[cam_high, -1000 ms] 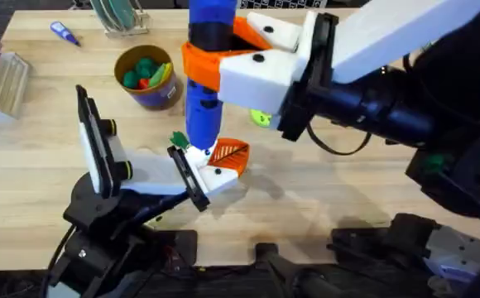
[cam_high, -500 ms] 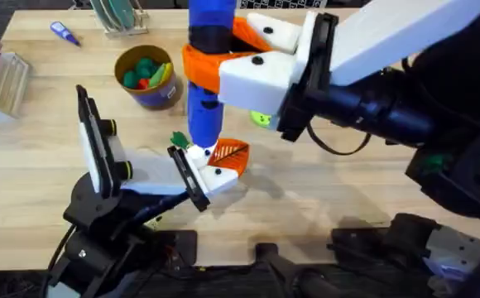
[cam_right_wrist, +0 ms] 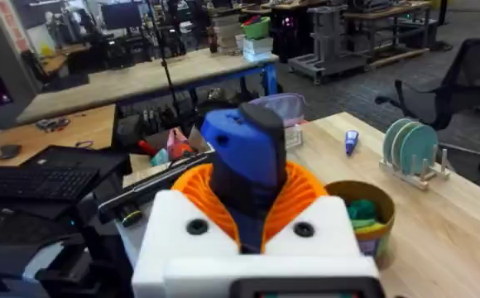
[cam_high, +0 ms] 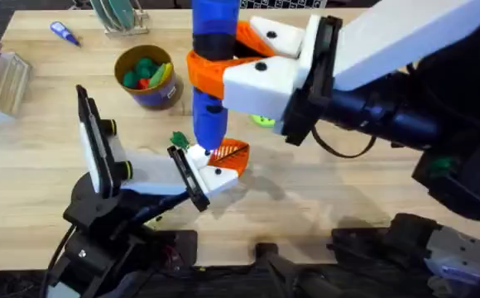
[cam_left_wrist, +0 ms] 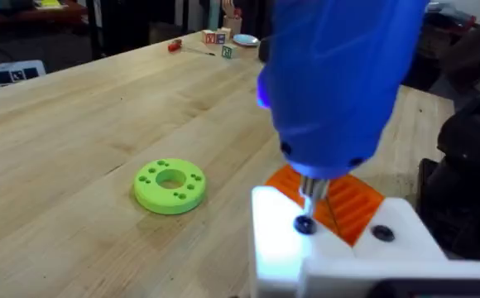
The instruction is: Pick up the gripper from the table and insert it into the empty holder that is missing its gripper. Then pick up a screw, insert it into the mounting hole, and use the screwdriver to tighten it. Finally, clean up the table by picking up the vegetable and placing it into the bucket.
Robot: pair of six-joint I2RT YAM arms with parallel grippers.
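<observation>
My right gripper point(cam_high: 213, 73) is shut on the blue screwdriver point(cam_high: 213, 58), which stands upright. Its thin bit point(cam_left_wrist: 313, 192) points down at a small dark screw point(cam_left_wrist: 304, 224) in the white holder point(cam_high: 209, 175) on my left arm's end. The orange gripper point(cam_high: 232, 156) sits seated against that holder, ribbed face up point(cam_left_wrist: 343, 203). My left gripper point(cam_high: 153, 157) is shut. The vegetable point(cam_high: 179, 141) lies on the table beside the holder. The yellow bucket point(cam_high: 147, 76) stands at the back left and holds toy produce.
A bright-green disc with holes point(cam_left_wrist: 170, 184) lies on the table right of the screwdriver. A blue marker point(cam_high: 64, 33), a dish rack point(cam_high: 120, 15) and a clear box point(cam_high: 0, 83) sit along the back left. Bare wood lies to the front right.
The right gripper and the screwdriver have barely moved. The left arm, holder and orange gripper have stayed put.
</observation>
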